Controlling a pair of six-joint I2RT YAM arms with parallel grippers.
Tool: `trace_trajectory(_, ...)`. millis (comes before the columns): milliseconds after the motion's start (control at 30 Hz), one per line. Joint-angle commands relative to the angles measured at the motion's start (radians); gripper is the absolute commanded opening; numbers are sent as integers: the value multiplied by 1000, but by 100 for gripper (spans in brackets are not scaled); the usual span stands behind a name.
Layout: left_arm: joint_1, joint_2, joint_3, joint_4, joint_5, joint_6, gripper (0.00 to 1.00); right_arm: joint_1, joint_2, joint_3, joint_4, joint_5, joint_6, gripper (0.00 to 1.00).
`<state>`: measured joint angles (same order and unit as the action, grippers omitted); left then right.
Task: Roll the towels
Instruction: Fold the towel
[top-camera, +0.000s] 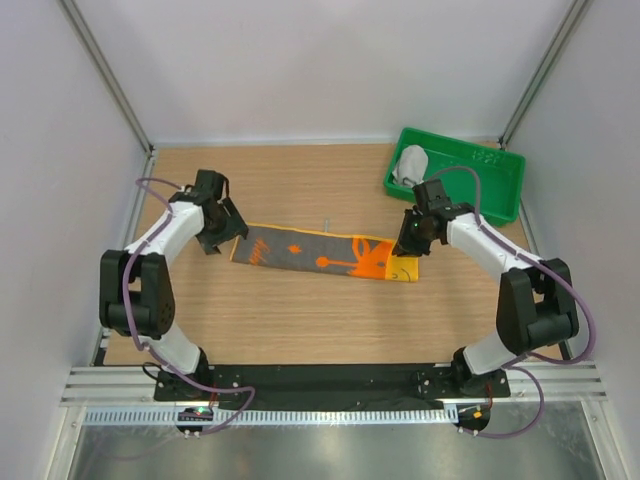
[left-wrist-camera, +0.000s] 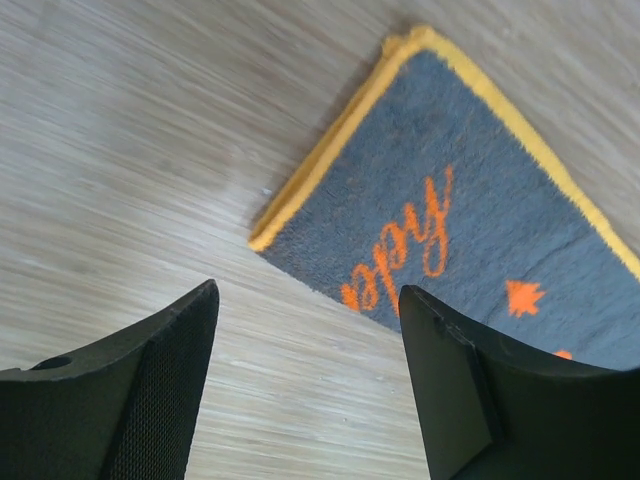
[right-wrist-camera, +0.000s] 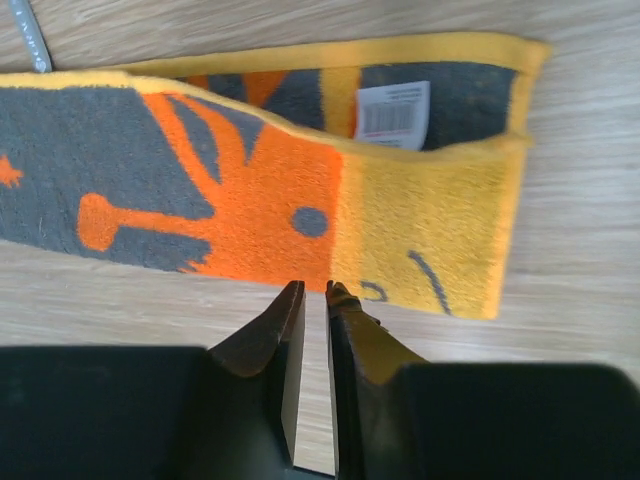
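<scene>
The orange and yellow patterned towel (top-camera: 325, 252) lies flat on the wooden table as a long strip, folded lengthwise, grey side with orange print up. My left gripper (top-camera: 222, 238) is open and empty just off the strip's left end; the left wrist view shows the grey, yellow-edged corner (left-wrist-camera: 450, 220) beyond the gripper (left-wrist-camera: 308, 295). My right gripper (top-camera: 408, 246) is shut with only a thin slit, empty, above the back part of the yellow right end (right-wrist-camera: 430, 230); its tips (right-wrist-camera: 315, 288) hold no cloth. The plain light grey towel (top-camera: 411, 163) lies bunched in the green tray.
The green plastic tray (top-camera: 480, 180) stands at the back right, close behind my right arm. A small grey metal piece (top-camera: 325, 222) lies just behind the strip, also in the right wrist view (right-wrist-camera: 30, 40). White walls enclose the table on three sides.
</scene>
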<state>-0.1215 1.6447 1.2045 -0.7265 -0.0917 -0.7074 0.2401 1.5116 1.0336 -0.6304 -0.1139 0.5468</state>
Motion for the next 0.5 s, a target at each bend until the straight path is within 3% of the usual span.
trace_trajectory(0,-24,-16,-46,163,125,-3,73,30,51,26,106,-63,-1,21)
trace_trajectory(333,-53,107,-75,274,207,-20,71,2,346,190,51,49,-57,16)
trace_trajectory(467,-50,133,-82,274,175,-14,71,-7,355,189,54,57,-67,17)
